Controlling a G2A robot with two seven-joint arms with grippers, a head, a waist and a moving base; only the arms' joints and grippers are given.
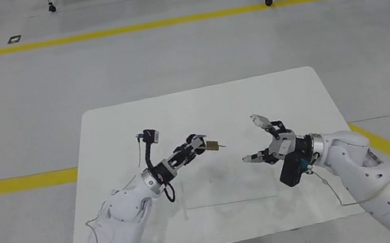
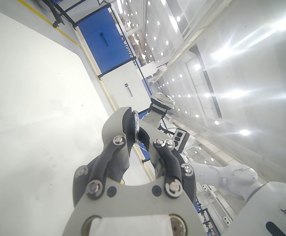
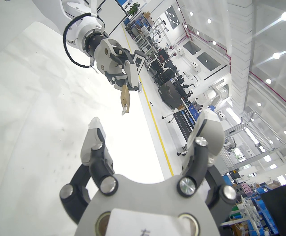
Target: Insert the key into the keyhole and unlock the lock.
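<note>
Two grippers hang above the white table [image 1: 253, 96], facing each other across a small gap near its middle.

Your left gripper [image 1: 203, 145] is clamped tight on the brass padlock [image 3: 125, 96]. It grips the lock at the shackle end, so the brass body sticks out beyond the fingertips toward the other arm. In the left wrist view you can see a thin metal edge pinched between the two dark pads [image 2: 127, 125]. The padlock is held off the table, touching nothing but that gripper.

A small silvery key [image 3: 123, 111] sits at the free end of the brass body, where the keyhole would be. You cannot tell from these views how deep it goes or whether the shackle is sprung.

Your right gripper [image 3: 152, 116] is spread wide and holds nothing. Its pale fingertips [image 3: 95, 125] point toward the padlock. It sits near the key end of the lock but apart from it, at about the same height in the top view.
</note>
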